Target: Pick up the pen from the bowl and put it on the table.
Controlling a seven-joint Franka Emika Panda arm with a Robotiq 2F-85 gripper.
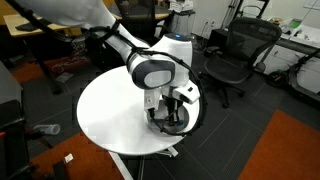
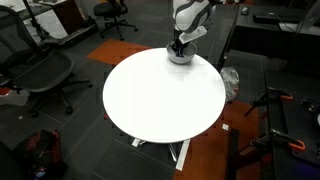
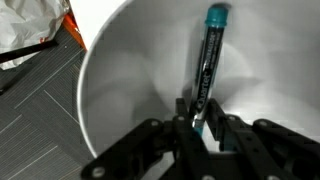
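The pen (image 3: 207, 62) is a dark slim stick with a teal-blue end, lying inside the matte grey bowl (image 3: 120, 90). In the wrist view my gripper (image 3: 200, 118) is down in the bowl, its two fingers closing round the pen's near end. In both exterior views the bowl (image 1: 180, 124) (image 2: 181, 57) stands near the edge of the round white table (image 1: 110, 110) (image 2: 160, 95), and the gripper (image 1: 172, 108) (image 2: 178, 46) reaches down into it. The pen is hidden in the second exterior view.
Office chairs (image 1: 235, 55) (image 2: 45, 75) stand around the table on dark carpet. An orange floor patch (image 1: 285, 145) lies beside it. In the wrist view a white plastic bag (image 3: 30, 25) lies on the floor beyond the table edge.
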